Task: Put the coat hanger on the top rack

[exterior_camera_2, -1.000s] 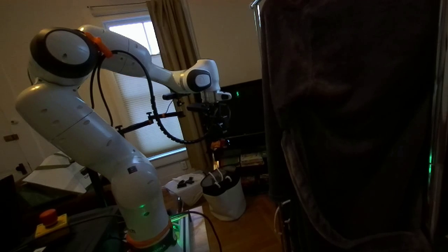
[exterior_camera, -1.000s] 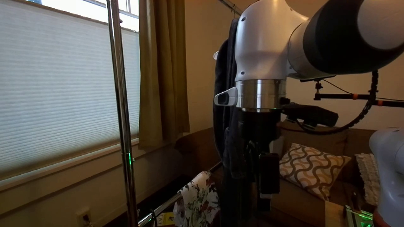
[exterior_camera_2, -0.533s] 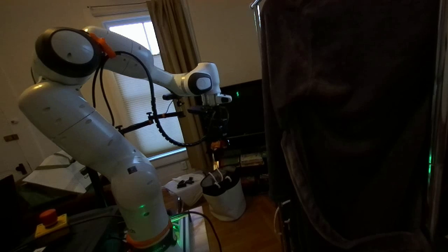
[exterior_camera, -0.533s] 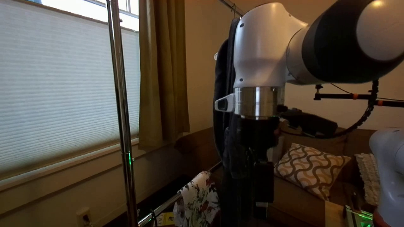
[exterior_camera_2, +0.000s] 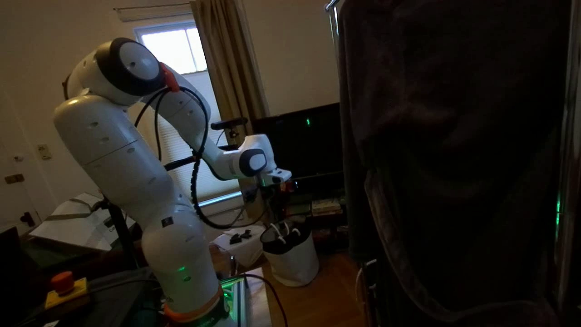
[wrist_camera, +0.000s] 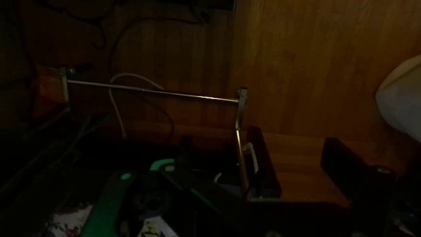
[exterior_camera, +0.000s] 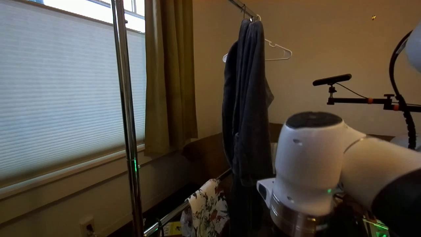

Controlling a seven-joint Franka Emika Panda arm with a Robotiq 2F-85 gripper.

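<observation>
The top rack [exterior_camera: 238,6] is a thin silver bar at the top of an exterior view; its end also shows in an exterior view [exterior_camera_2: 332,4]. A white coat hanger [exterior_camera: 278,60] hangs there beside and partly behind a dark robe [exterior_camera: 250,98]. Its pale hook reaches up to the bar; the robe hides its middle. My gripper [wrist_camera: 260,141] is open in the wrist view, with a wide gap and nothing held between its fingers. It is low, well below the bar and apart from the hanger. In one exterior view it is out of frame; in the other it shows darkly above the white bin.
A chrome pole [exterior_camera: 126,98] stands in front of the window. A floral cloth [exterior_camera: 207,207] lies over the lower bar. A white bin [exterior_camera_2: 292,263] stands on the floor near the arm. A dark hanger-like shape [wrist_camera: 95,21] shows over the wood floor. A camera boom [exterior_camera: 348,100] stands behind.
My arm has dropped a long way and moved away from the rack. The robe and the white hanger's right side, hidden behind the arm before, now show. The hanger stays on the bar.
</observation>
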